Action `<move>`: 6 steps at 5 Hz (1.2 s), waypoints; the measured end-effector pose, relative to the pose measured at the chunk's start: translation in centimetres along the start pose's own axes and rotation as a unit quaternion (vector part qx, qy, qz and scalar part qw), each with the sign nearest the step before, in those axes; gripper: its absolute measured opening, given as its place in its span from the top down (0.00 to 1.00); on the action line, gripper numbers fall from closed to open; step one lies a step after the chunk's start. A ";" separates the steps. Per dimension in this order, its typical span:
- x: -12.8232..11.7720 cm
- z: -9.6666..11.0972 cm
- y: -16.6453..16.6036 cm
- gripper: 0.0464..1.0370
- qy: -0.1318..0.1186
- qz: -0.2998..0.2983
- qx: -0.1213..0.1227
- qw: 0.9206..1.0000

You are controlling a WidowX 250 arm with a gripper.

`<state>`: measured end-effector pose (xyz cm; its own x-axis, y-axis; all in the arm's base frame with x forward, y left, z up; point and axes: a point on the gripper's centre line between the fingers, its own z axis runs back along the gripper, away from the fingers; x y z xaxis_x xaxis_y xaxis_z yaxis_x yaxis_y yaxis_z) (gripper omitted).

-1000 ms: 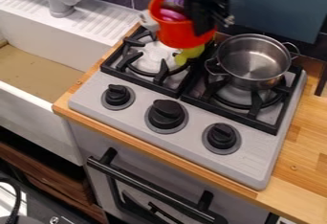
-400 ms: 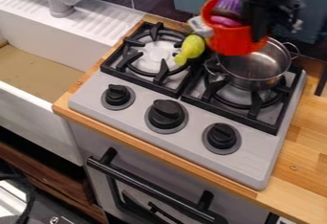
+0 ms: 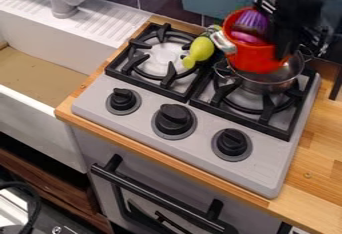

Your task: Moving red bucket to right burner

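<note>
At the upper right, my black gripper (image 3: 287,43) is over the right side of the red bucket (image 3: 257,62), shut on it. The bucket tilts a little, with a pale handle at its left and purple items (image 3: 250,25) inside. Its lower part overlaps the steel pot (image 3: 267,86), which stands on the right burner (image 3: 257,109); whether the bucket touches the pot I cannot tell. The gripper hides the bucket's right rim and part of the pot's back.
A yellow-green toy (image 3: 200,49) lies between the burners, on the right part of the left burner's grate (image 3: 141,68). Three knobs line the stove front (image 3: 150,128). The sink with its faucet (image 3: 65,0) is at left, a wooden counter (image 3: 317,163) at right.
The gripper and red bucket have moved right from above the left burner to over the pot, lately also a little downward. The yellow-green toy is now uncovered.
</note>
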<state>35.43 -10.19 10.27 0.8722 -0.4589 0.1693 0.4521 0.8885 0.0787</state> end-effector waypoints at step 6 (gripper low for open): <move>1.1 -2.5 0.4 0.97 0.005 0.014 -0.001 1.000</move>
<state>37.04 -10.34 8.03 0.8864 -0.4336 0.1620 0.4275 0.9011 0.0729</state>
